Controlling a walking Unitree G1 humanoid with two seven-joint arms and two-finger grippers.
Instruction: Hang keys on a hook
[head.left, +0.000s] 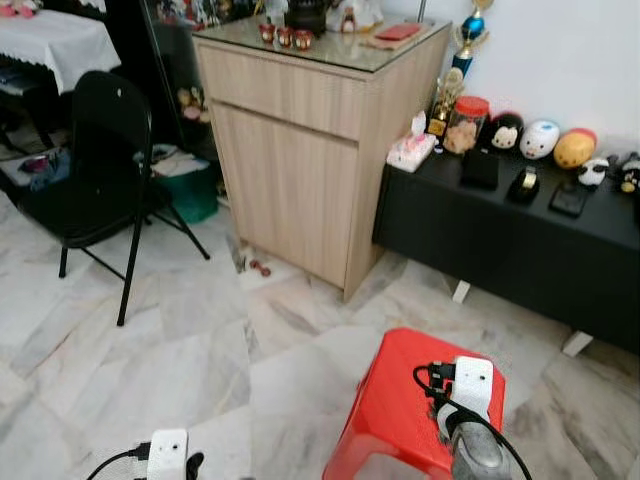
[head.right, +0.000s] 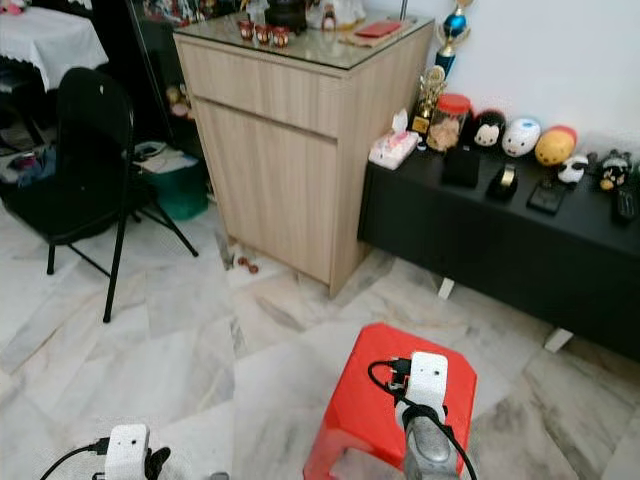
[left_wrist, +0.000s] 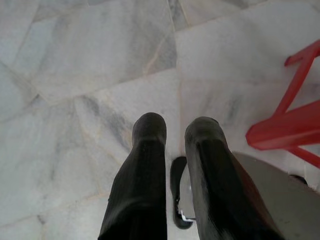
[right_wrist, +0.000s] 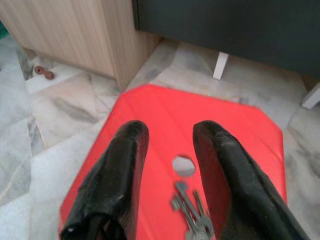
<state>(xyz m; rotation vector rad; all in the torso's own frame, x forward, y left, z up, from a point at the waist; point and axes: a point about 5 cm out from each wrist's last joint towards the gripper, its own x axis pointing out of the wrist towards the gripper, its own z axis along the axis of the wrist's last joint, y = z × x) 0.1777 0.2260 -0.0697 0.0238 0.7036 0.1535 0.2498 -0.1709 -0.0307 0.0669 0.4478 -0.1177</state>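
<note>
Task barely started: keys lay flat on the red stool, just below its centre hole, not yet gripped. Right gripper hovered over them, fingers spread, keys between the tips. Left gripper hung idle over the marble floor, fingers apart, holding nothing. No hook spotted. Open floor left of stool; wooden cabinet and black bench stood ahead.

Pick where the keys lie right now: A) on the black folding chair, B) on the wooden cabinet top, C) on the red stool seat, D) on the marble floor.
C: the right wrist view shows the keys lying on the red stool seat beside its centre hole, between the open fingers of the right gripper.
</note>
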